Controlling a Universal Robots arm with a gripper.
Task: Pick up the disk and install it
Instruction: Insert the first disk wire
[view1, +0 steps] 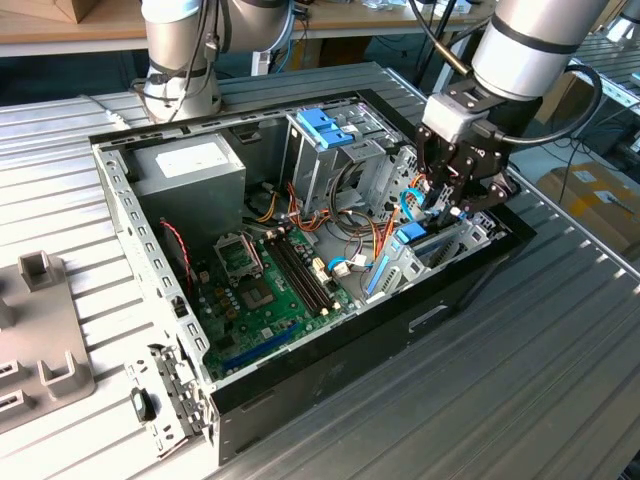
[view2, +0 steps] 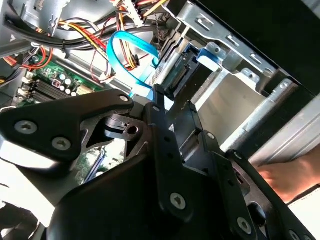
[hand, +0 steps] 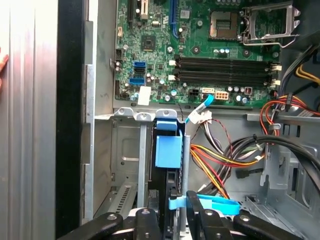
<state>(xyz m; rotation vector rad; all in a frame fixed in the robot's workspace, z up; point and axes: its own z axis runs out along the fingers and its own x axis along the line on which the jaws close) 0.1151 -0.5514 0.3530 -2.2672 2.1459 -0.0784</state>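
The disk (hand: 168, 150) stands on edge in a narrow metal bay slot at the front corner of the open computer case (view1: 330, 350), its light-blue carrier frame facing up. In the exterior view the disk (view1: 411, 236) shows as a blue patch just below my gripper (view1: 450, 205), which reaches down into the case on that view's right. In the first wrist view my gripper (hand: 172, 212) has a black finger on each side of the disk's dark body, closed against it. The second wrist view has my gripper (view2: 182, 125) just short of the disk's blue frame (view2: 207, 54).
A blue flat cable (hand: 215, 204) and bundled coloured wires (hand: 225, 155) lie close beside the slot. The motherboard (view1: 265, 290), power supply (view1: 190, 165) and a grey drive cage with a blue latch (view1: 325, 125) share the case. A person's hand (view2: 290, 175) rests outside the case wall.
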